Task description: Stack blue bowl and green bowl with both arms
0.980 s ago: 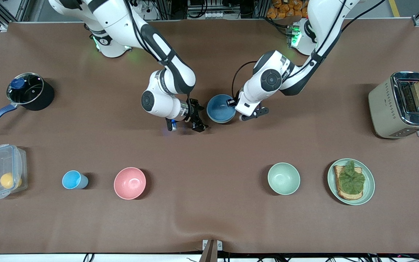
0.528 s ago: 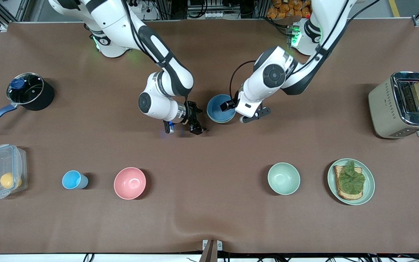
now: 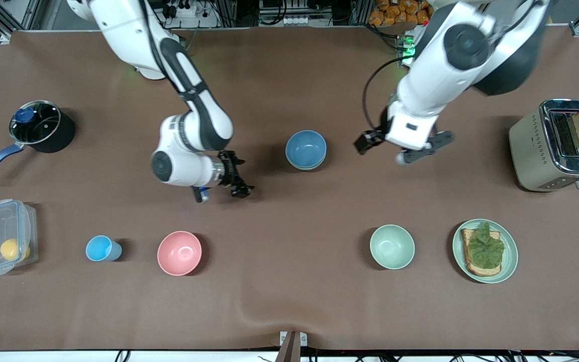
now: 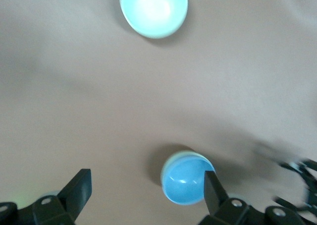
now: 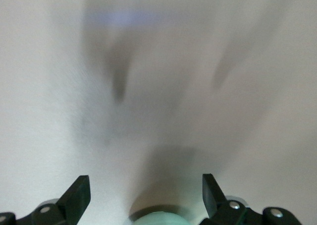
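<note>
Front view: I see the blue bowl [image 3: 306, 149] nested in the green bowl [image 3: 303, 166] at mid-table. Left gripper [image 3: 400, 146] and right gripper [image 3: 237, 182], fingers spread, flank it, holding nothing.

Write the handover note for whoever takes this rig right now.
Left gripper: open, empty, up over the table toward the left arm's end from the stack.
Right gripper: open, empty, over the table toward the right arm's end from the stack.
Blue bowl: mid-table, sitting in the green bowl, whose rim shows around it.
Done: the stack looks made; neither gripper touches it.
Left: probably only parking the arms.
</note>
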